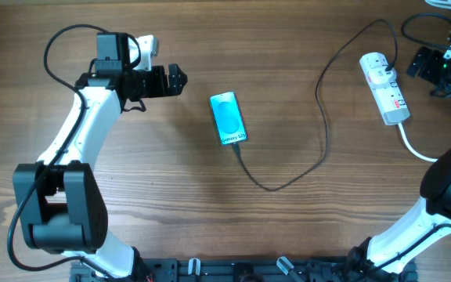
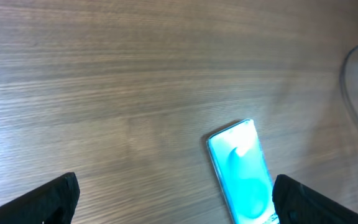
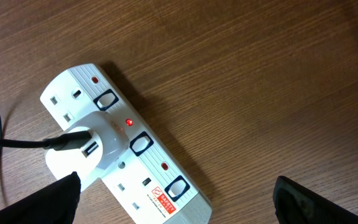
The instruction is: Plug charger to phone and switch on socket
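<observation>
— Where's the phone?
— The small flat smartphone (image 1: 229, 118), teal screen and silver edge, lies face up near the middle of the brown wooden table (image 1: 210, 235). Just the one.

— And the lead?
— One long thin black charger cable (image 1: 272, 189). Its tip meets the end of the smartphone that faces the arms' bases. Whether it sits in the port I cannot tell. From there it loops out and round to a white adapter (image 3: 92, 155) in the middle outlet of the long white power strip (image 1: 384, 88), far right.

— Anything lit?
— I count three black rocker switches (image 3: 140, 144), with one red light (image 3: 129, 122) glowing beside the middle one. A thick white cord (image 1: 413, 145) leaves the strip's squared end.

— The arms?
— Two. The left one goes up from its base, bends at the elbow and points across at the smartphone. The left gripper (image 1: 178, 78) hangs well apart from it, jaws spread wide, nothing in them. The right arm curls in from the far corner. The right gripper (image 1: 413, 64) sits just beside the strip, likewise released and empty.
</observation>
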`<state>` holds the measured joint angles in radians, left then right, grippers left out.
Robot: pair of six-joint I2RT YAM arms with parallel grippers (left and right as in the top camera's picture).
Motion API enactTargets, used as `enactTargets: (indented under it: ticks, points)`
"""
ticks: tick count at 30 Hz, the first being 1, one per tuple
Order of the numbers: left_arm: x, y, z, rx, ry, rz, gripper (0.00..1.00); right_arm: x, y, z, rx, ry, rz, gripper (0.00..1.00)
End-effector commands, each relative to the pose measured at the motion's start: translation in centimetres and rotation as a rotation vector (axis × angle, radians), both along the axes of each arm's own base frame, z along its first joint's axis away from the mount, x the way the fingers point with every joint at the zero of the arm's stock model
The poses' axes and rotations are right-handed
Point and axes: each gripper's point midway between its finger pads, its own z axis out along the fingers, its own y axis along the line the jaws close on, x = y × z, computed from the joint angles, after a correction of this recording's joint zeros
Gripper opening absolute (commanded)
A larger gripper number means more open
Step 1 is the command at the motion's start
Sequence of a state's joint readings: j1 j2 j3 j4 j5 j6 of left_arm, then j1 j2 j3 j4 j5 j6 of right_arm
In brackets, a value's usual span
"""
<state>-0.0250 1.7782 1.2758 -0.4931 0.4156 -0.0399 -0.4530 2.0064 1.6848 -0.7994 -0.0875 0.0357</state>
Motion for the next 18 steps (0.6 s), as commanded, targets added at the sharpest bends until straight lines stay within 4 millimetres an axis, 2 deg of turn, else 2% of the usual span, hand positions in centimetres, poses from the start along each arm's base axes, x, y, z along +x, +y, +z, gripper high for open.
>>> enactTargets:
  ticks: [1,7,13,18]
  points:
    - [-1.0,1.7,0.0,0.096,-0.039,-0.044,1.0,0.4,-0.2,0.6,-0.02,-0.012,0.007,1.0]
    - [-4.1,2.5,-2.7,0.117,-0.094,-0.017,1.0,0.4,-0.2,0.6,-0.019,-0.012,0.007,1.0]
    - [-9.3,2.5,-6.3,0.118,-0.195,-0.011,1.0,0.4,-0.2,0.6,-0.02,-0.012,0.007,1.0]
    - [-12.7,2.4,-8.0,0.119,-0.288,-0.004,1.0,0.4,-0.2,0.6,-0.019,-0.012,0.007,1.0]
